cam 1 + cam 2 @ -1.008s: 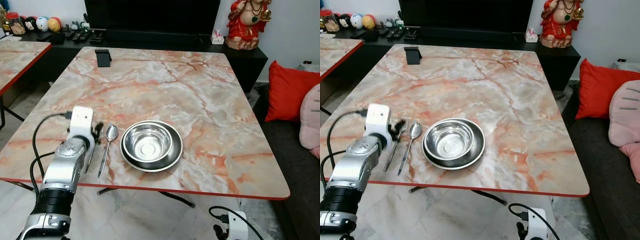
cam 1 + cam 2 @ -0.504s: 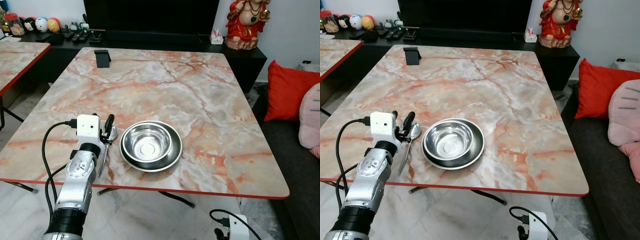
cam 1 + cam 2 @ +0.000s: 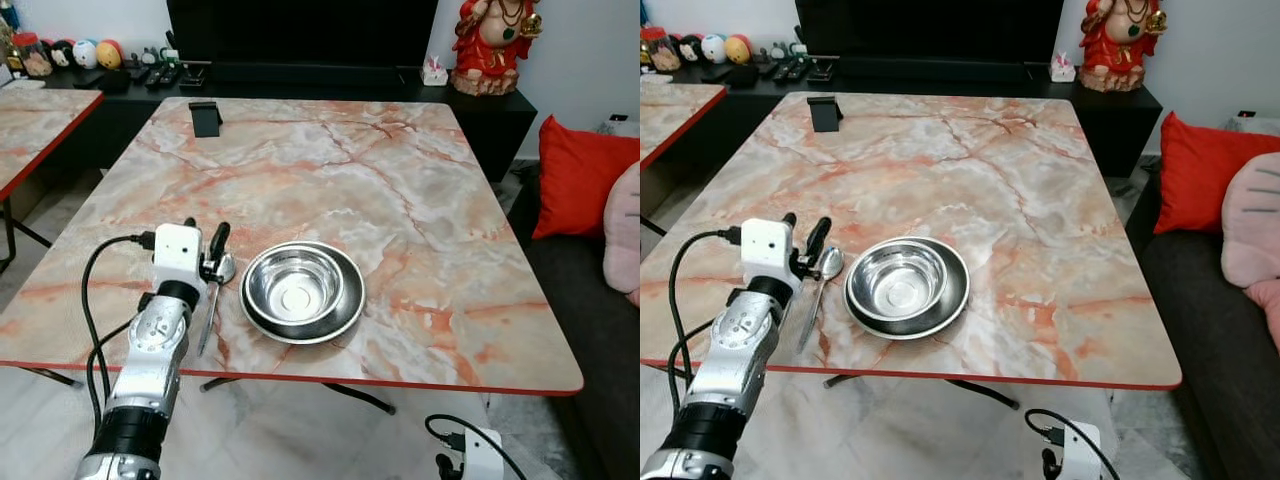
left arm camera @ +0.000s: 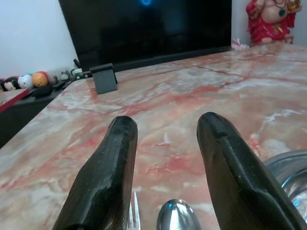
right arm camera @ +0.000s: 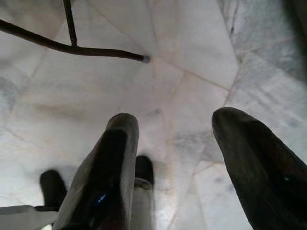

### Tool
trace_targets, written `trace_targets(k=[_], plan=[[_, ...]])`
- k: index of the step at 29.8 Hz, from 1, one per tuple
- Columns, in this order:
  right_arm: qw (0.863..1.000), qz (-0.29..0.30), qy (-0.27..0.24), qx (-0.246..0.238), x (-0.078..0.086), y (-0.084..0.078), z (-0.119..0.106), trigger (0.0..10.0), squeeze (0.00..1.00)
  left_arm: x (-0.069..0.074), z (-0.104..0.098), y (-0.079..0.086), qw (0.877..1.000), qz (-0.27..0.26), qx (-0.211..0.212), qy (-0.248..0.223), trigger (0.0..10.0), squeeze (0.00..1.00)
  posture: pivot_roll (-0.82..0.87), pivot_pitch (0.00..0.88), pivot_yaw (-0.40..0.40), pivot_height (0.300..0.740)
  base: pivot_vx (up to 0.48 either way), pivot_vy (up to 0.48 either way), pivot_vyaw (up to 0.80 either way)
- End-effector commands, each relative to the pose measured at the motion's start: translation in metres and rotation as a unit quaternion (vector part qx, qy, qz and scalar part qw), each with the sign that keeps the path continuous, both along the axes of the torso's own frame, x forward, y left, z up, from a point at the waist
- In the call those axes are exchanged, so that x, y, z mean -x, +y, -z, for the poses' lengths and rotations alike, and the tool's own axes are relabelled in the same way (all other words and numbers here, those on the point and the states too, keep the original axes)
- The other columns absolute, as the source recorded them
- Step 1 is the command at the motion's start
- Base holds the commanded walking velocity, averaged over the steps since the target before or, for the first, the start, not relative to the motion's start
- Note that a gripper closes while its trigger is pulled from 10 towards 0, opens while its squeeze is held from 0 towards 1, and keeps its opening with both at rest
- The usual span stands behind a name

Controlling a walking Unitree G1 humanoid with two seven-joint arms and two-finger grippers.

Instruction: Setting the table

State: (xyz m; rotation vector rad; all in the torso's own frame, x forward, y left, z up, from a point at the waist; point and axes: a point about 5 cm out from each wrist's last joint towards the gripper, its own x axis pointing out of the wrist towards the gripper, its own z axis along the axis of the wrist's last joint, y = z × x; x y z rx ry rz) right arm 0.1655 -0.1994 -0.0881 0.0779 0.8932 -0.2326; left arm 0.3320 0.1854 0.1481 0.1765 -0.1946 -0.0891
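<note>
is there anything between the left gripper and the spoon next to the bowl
Nothing visible is. The left gripper is open over the marble table, with the spoon and a fork's tines lying just below and between its fingers. The steel bowl sits to the spoon's right, out of the way.

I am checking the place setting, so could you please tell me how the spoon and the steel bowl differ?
The spoon is slender and lies flat on the marble table, while the steel bowl is round, deep and far wider. The spoon rests directly on the table; the bowl sits in a steel plate. The left gripper hovers with open jaws over the spoon's head, not over the bowl. Both are shiny metal.
</note>
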Motion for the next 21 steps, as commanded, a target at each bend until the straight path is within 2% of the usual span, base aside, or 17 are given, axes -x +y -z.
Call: trace_targets(k=[1,11,21], plan=[[1.0,0.012,-0.004,-0.003,0.0,0.001,0.0,10.0,0.0,-0.002,-0.001,-0.002,1.0,0.01,-0.012,-0.003,10.0,0.0,-0.03,0.0,0.038,0.74,0.0,0.0,0.0],[1.0,0.004,0.001,-0.004,0.004,0.004,0.002,10.0,0.0,0.002,0.01,-0.005,1.0,0.007,0.011,0.007,10.0,0.0,-0.03,0.0,0.022,0.74,0.0,0.0,0.0],[1.0,0.01,-0.008,0.003,0.001,-0.002,-0.001,10.0,0.0,0.001,0.006,-0.006,1.0,-0.009,0.025,-0.002,10.0,0.0,-0.02,0.0,-0.002,0.74,0.0,0.28,0.0]])
